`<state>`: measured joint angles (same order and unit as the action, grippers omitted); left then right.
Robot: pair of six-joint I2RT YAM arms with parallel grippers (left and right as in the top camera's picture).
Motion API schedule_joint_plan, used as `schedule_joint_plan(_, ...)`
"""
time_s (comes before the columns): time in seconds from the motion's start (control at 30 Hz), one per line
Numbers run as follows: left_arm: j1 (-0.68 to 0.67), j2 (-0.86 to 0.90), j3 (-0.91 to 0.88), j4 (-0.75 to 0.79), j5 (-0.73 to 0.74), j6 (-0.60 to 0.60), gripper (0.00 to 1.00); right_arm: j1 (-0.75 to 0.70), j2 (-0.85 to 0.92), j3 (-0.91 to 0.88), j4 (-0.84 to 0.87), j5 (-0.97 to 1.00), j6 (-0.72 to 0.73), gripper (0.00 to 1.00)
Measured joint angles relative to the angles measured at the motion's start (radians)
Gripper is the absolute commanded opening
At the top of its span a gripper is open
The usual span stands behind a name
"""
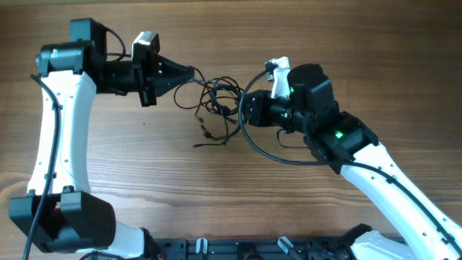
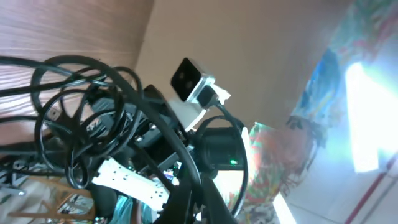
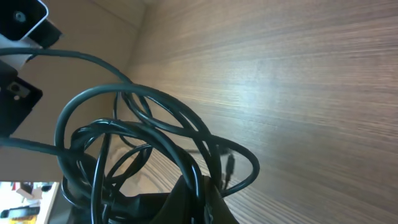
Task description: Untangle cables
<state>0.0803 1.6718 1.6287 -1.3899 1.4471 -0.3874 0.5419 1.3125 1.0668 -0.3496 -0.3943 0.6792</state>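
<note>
- Nearest the robot base: loose tail with plug end (image 1: 206, 133) hanging above the worktop (image 1: 361, 43), pointing toward the near edge, apart from both claws.
- Just beyond: cables (image 1: 216, 97) bunched in overlapping loops above mid-worktop, between the two claws.
- Left claw (image 1: 193, 73): pressed together, pinching a single strand at the bunch's left edge. Strand runs from the tip rightward into the tangle.
- Right claw (image 1: 247, 108): pressed together on several strands at the bunch's right side. Loops fan out from it in the right wrist view.
- Long axis of the bunch: roughly left to right, along the line between the claws, tail branching off toward the near side.
- Handling, judged: light, thin, limp but a bit springy, smooth sheath likely slippery. Whole knot probably drags along if pulled by one strand.
- Best hold, judged: on the cord just behind a plug, or on one outer loop, not on the small metal tip.
- Farthest: bare wood worktop past the bunch.
</note>
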Motion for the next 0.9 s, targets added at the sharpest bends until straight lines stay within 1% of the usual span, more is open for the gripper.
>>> schedule_joint_plan(0.03,0.004,0.0,-0.001,0.005,0.006,-0.004,0.04,0.002,0.0,0.006,-0.025,0.023,0.001,0.04)
schedule_joint_plan(0.07,0.013,0.0,-0.002,0.006,0.004,-0.008,0.04,0.004,-0.002,0.015,-0.09,0.104,0.016,0.04)
schedule_joint_plan(0.13,0.043,0.002,-0.006,0.005,-0.051,-0.023,0.04,0.005,-0.006,0.033,-0.2,0.21,0.04,0.04)
schedule_joint_plan(0.17,0.068,0.003,-0.006,0.006,-0.071,-0.04,0.04,-0.011,-0.007,0.031,-0.272,0.297,0.051,0.04)
schedule_joint_plan(0.23,0.187,0.003,-0.005,0.011,-0.144,-0.094,0.04,-0.071,0.003,-0.002,-0.32,0.422,0.061,0.04)
schedule_joint_plan(0.3,0.238,0.003,-0.005,0.01,-0.177,-0.114,0.04,-0.09,0.006,-0.004,-0.327,0.511,0.062,0.04)
schedule_joint_plan(0.33,0.254,0.003,-0.005,0.01,-0.2,-0.124,0.04,-0.09,0.006,-0.004,-0.319,0.52,0.064,0.04)
schedule_joint_plan(0.37,0.267,0.003,-0.004,0.011,-0.222,-0.127,0.04,-0.09,0.006,-0.004,-0.3,0.511,0.064,0.04)
schedule_joint_plan(0.4,0.279,0.003,-0.005,0.011,-0.259,-0.128,0.08,-0.09,0.006,-0.005,-0.272,0.476,0.064,0.04)
schedule_joint_plan(0.43,0.282,0.003,-0.004,0.01,-0.277,-0.128,0.2,-0.09,0.006,-0.006,-0.24,0.434,0.064,0.04)
schedule_joint_plan(0.47,0.278,0.003,-0.004,0.007,-0.334,-0.13,0.39,-0.09,0.006,-0.006,-0.182,0.359,0.064,0.05)
schedule_joint_plan(0.5,0.262,0.003,-0.004,0.007,-0.379,-0.127,0.46,-0.09,0.006,-0.007,-0.134,0.281,0.064,0.06)
schedule_joint_plan(0.57,0.215,0.003,-0.004,0.006,-0.444,-0.11,0.46,-0.09,0.006,-0.012,-0.015,0.125,0.072,0.05)
schedule_joint_plan(0.6,0.184,0.003,-0.004,0.005,-0.468,-0.102,0.47,-0.09,0.006,-0.011,0.017,0.068,0.087,0.04)
schedule_joint_plan(0.63,0.157,0.003,-0.004,0.003,-0.482,-0.091,0.51,-0.09,0.006,-0.011,0.026,0.024,0.114,0.04)
schedule_joint_plan(0.67,0.126,0.003,-0.004,0.003,-0.496,-0.071,0.53,-0.09,0.006,-0.012,0.029,-0.003,0.135,0.04)
schedule_joint_plan(0.73,0.05,0.003,-0.004,0.003,-0.512,-0.019,0.52,-0.09,0.006,-0.012,0.068,-0.076,0.166,0.04)
schedule_joint_plan(0.83,-0.088,0.003,-0.004,0.029,-0.524,0.01,0.45,-0.09,0.006,-0.012,0.127,-0.185,0.215,0.04)
schedule_joint_plan(0.9,-0.15,0.003,-0.004,0.039,-0.528,0.012,0.41,-0.09,0.006,-0.012,0.145,-0.224,0.237,0.04)
